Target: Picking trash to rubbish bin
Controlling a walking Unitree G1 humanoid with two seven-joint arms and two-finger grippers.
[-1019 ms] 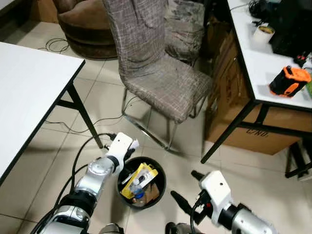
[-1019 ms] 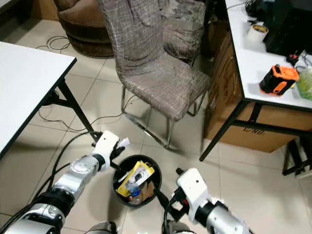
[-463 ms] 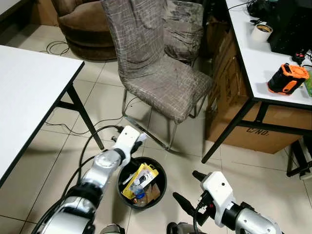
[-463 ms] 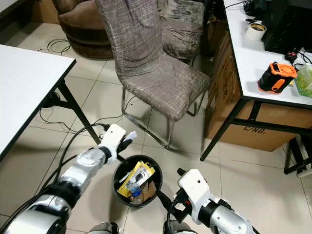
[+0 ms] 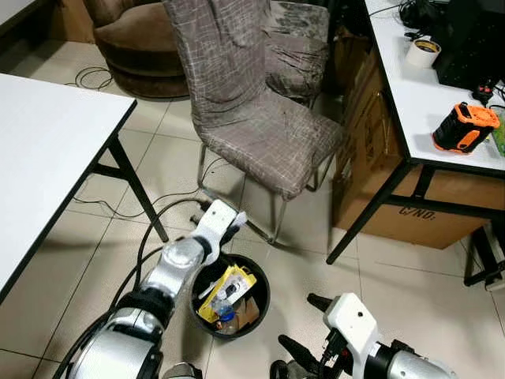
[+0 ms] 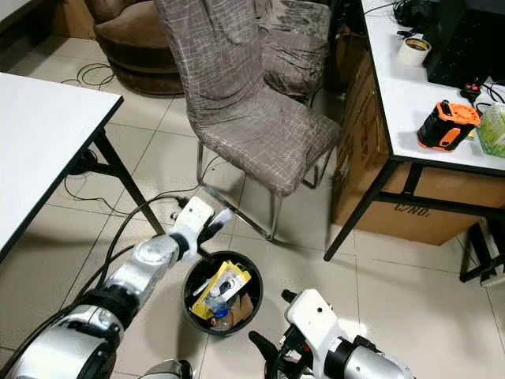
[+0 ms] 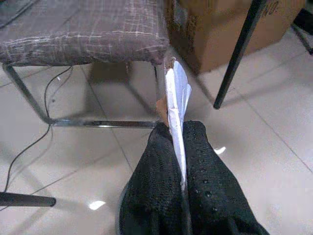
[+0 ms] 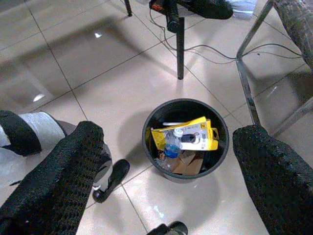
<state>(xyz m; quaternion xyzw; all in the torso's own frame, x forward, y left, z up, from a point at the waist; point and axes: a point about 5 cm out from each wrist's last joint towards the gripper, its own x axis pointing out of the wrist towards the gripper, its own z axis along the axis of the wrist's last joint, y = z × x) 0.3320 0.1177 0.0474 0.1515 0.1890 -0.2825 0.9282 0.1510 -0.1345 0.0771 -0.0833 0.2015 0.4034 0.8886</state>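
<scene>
Your left gripper (image 7: 178, 147) pinches a flat white paper scrap (image 7: 177, 95), with the black bin (image 5: 230, 296) just below and nearer you. Releasing now risks it fluttering onto tiles. Right gripper (image 8: 166, 161) hangs open.

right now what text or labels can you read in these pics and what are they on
"C/NO." on the side of the cardboard box under the right-hand table; it looks like this, but it is small.
Print on the yellow package in the rubbish bin: too small to read.
Orange and black tool on the table: no legible text.
White paper scrap in the left gripper: no print visible.
</scene>
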